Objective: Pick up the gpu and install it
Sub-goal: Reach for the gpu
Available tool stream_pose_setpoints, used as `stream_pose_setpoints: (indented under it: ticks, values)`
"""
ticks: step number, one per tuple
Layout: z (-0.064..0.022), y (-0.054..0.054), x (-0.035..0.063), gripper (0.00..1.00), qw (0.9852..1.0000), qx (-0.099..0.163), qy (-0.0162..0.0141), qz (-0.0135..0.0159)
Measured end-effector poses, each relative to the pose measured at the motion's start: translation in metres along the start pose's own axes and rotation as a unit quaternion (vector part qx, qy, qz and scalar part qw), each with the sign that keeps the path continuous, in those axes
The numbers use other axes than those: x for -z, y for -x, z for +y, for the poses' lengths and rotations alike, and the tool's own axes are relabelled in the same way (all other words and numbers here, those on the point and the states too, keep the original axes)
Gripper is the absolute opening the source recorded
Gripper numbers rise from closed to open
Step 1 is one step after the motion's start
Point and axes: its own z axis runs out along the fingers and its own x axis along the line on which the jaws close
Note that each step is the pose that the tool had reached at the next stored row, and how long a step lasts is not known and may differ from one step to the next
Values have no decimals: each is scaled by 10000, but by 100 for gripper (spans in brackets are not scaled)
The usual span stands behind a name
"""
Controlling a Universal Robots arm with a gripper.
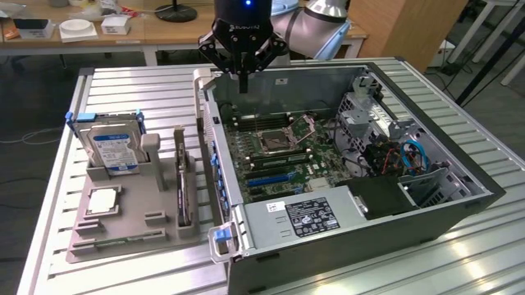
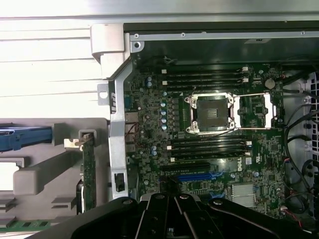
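The gpu (image 1: pixel 182 184) stands on edge, thin and dark, in a slot of the grey holder (image 1: pixel 123 221) at the exterior view's left of the open computer case (image 1: pixel 459 178). In the wrist view the gpu (image 2: pixel 88 174) shows as a green-edged sliver beside the case wall. My gripper (image 1: pixel 243 86) hangs shut and empty over the far end of the case, above the motherboard (image 1: pixel 271 147) and well away from the gpu. The gripper (image 2: pixel 172 219) shows black against the motherboard (image 2: pixel 149 114). A blue expansion slot (image 2: pixel 199 176) lies on the board.
On the holder a hard drive (image 1: pixel 110 147) with blue rails sits at the far end, a processor chip (image 1: pixel 102 201) in the middle and a green memory stick (image 1: pixel 115 241) near the front. The case holds a power supply (image 1: pixel 308 216), cables and a drive cage (image 1: pixel 369 117).
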Motion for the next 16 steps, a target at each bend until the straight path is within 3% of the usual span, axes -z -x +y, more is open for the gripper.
stream_pose_setpoints:
  ticks: [16]
  values:
    - [-7,-90,6,11,10000,-2,0,-3]
